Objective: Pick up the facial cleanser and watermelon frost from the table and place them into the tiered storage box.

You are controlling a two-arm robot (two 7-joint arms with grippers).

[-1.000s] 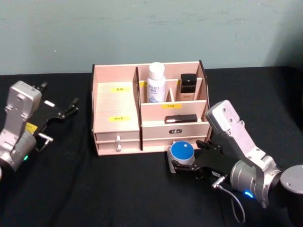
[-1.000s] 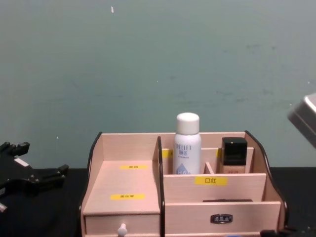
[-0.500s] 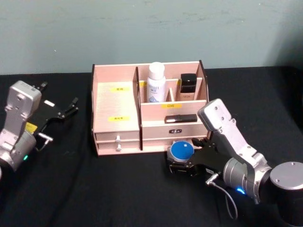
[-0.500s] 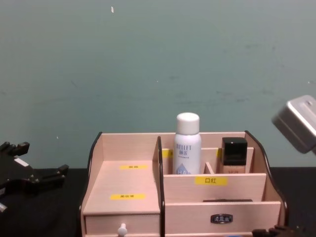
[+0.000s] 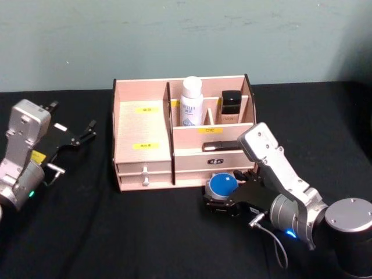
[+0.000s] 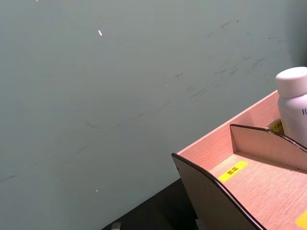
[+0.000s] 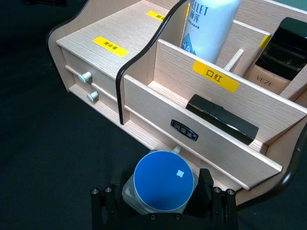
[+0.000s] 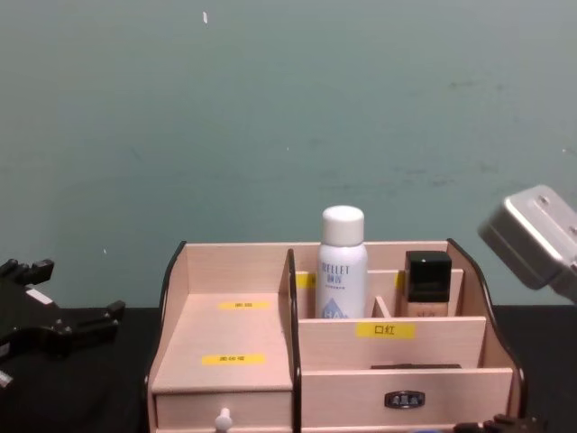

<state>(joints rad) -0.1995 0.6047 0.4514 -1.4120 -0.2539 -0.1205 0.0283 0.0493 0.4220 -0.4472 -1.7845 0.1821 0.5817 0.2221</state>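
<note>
the right gripper's fingers [image 7: 213,201] are open around the two sides of a small blue-topped container [image 7: 163,181], one black finger on each flank, with the round blue top facing up between them. so the right gripper [image 5: 222,200] does not have that container held yet; it is low down and just in front of the tiered storage box [image 5: 142,125], close to the front of its lower right drawer. from where i stand i can't tell whether the container's base rests on the black table [image 5: 116,232] or sits a touch above it. behind the fingers the silver wrist angles up and back toward the robot's right, across the front right corner of the box.

the box itself stands upright in the middle of the table, open side toward the robot. its left half is a stepped pale-wood surface with two yellow labels, and two small white-knobbed drawers [image 5: 145,171] sit under it. in the right half, a white bottle [image 5: 192,102] stands upright in a rear compartment. a dark-capped bottle [image 5: 231,107] stands in the rear compartment next to it, on the robot's right. a flat black item [image 5: 222,146] lies in the lower front compartment, behind the drawer with the dark nameplate.

the left gripper [image 5: 71,121] is well off to the left of the box, above the table, its two black fingers spread apart and holding nothing.
</note>
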